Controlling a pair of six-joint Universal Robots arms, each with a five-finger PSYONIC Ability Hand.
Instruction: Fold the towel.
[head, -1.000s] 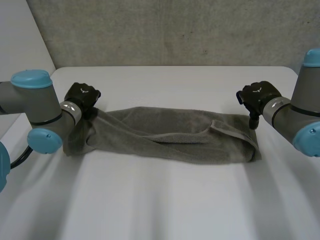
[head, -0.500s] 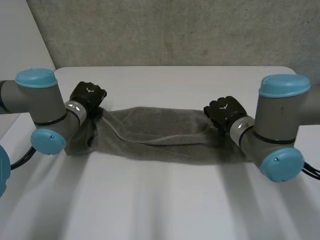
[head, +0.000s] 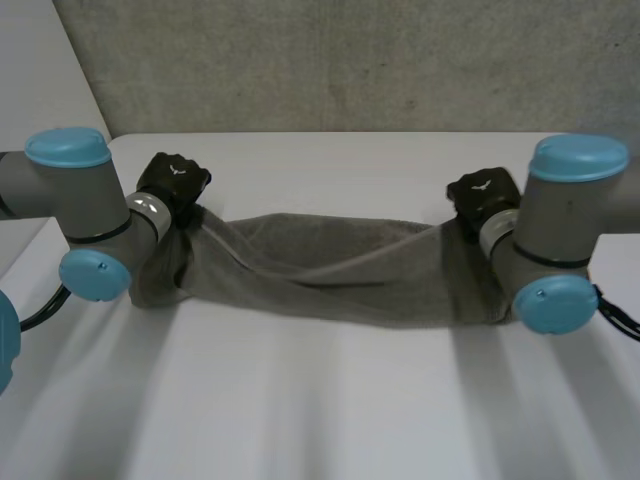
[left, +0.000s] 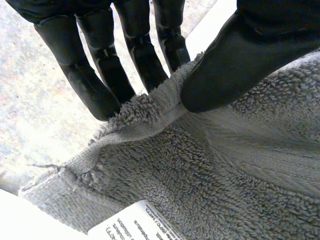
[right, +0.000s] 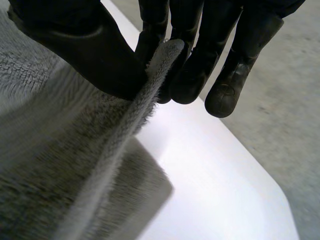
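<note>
Grey towel (head: 330, 275) stretched across frame centre on white bench (head: 330, 420). Left hand (head: 172, 185) clamped on left-end edge, right hand (head: 482, 195) on right-end edge, thumb against fingers; ends raised, likely to carry edge over for fold.

The left arm (head: 70, 200) and right arm (head: 565, 215) are thick grey tubes with round light-blue caps (head: 66, 147) on the joints and a silvery ring (head: 148, 212) at each wrist. The left hand (head: 172, 182) and right hand (head: 483, 195) are matte black, each with a small white mark on the back; the fingers (left: 82, 70) are segmented and round-tipped.
</note>
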